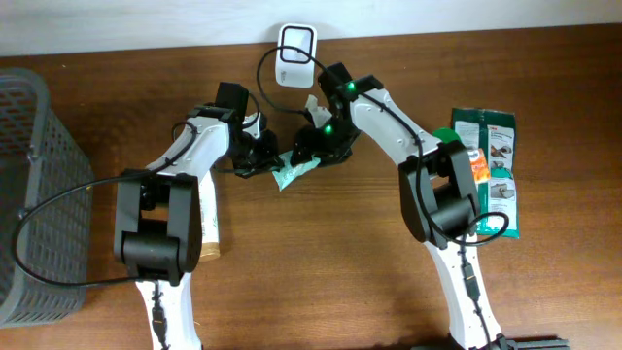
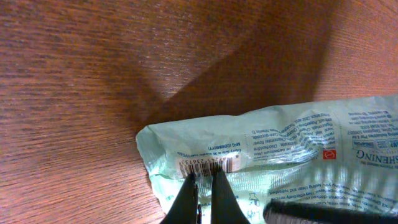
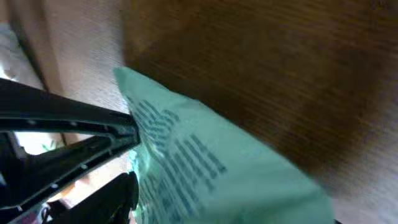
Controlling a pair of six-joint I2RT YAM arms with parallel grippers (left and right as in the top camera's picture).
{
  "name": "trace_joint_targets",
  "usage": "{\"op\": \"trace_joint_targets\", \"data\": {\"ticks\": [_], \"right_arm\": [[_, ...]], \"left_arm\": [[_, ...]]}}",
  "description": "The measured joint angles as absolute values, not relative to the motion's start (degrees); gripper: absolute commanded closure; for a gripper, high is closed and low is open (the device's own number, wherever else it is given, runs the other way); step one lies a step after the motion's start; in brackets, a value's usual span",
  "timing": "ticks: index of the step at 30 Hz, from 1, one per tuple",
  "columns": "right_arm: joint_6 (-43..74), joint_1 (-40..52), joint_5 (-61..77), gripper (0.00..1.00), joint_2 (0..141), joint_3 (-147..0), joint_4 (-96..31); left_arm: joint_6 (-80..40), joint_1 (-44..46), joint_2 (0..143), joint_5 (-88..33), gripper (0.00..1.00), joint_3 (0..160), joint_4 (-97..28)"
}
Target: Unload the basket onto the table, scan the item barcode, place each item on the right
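Observation:
A pale green packet (image 1: 294, 173) hangs just above the table's middle back, between my two arms. My left gripper (image 1: 264, 160) is shut on its edge. In the left wrist view the fingers (image 2: 222, 198) pinch the packet (image 2: 292, 146) right below its barcode (image 2: 208, 165). My right gripper (image 1: 316, 146) stands over the other end. In its wrist view the packet (image 3: 205, 162) lies between wide-apart jaws of the right gripper (image 3: 233, 205), and one finger (image 3: 115, 196) shows beside it. A white scanner (image 1: 295, 53) stands at the back edge.
A grey wire basket (image 1: 29, 194) stands at the left edge. Several snack packets (image 1: 491, 170) lie at the right. A tan box (image 1: 210, 228) sits by the left arm's base. The right arm's black cable (image 1: 262, 73) loops behind the grippers.

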State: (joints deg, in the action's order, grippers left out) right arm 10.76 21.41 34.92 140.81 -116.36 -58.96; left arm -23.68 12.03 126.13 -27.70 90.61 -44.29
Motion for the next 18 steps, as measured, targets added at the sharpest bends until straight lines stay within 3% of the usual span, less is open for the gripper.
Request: {"op": "trace_joint_targets", "data": {"ticks": [2, 4, 6, 9, 18], "right_arm": [[11.2, 21.3, 35.9, 0.44, 140.8, -115.9, -57.1], [11.6, 20.7, 37.2, 0.52, 140.8, -115.3, -54.7], [11.8, 19.4, 38.1, 0.66, 140.9, -115.1, -53.3], [11.8, 18.6, 39.1, 0.96, 140.9, -115.0, -53.2], [7.0, 15.7, 41.5, 0.96, 140.8, -115.0, -60.0]], "left_arm": [[-23.7, 12.1, 126.1, -27.7, 1.00, 90.6, -44.3], [-23.7, 12.1, 126.1, -27.7, 1.00, 90.6, -44.3], [-23.7, 12.1, 126.2, -27.7, 1.00, 90.6, -44.3], [-23.7, 12.1, 126.2, -28.1, 1.00, 90.6, -44.2], [-21.0, 12.1, 125.9, -25.1, 1.00, 93.3, -45.8]]}}
